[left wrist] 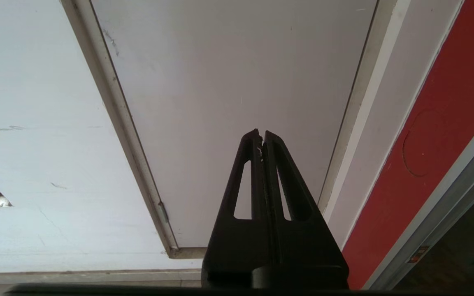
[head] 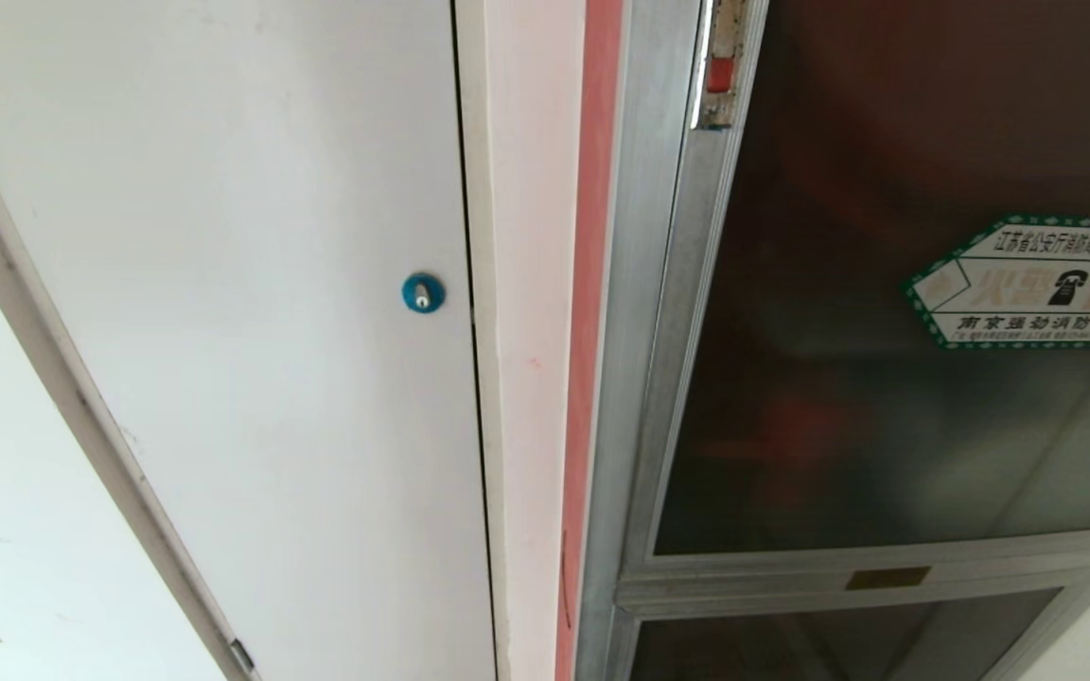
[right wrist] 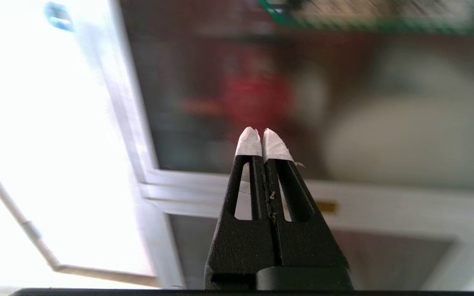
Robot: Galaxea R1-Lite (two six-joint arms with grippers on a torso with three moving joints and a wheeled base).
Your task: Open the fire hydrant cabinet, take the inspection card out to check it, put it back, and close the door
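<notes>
The fire hydrant cabinet [head: 640,284] has a silver aluminium frame and fills the right of the head view. Its door [head: 848,378] of dark tinted glass is closed, with a green-bordered hexagonal sticker [head: 1037,284] and a small red latch [head: 720,74] near the top of its left edge. Something red shows dimly behind the glass [right wrist: 257,98]. My right gripper [right wrist: 261,133] is shut and empty, its taped tips pointing at the door glass [right wrist: 204,102] some way off. My left gripper [left wrist: 261,135] is shut and empty, facing the white door. The inspection card is hidden. Neither arm shows in the head view.
A plain white door [head: 252,312] with a blue round lock [head: 423,292] stands left of the cabinet, across a white and red strip of wall [head: 592,284]. Under the glass door lies a shorter lower glass panel [head: 838,643].
</notes>
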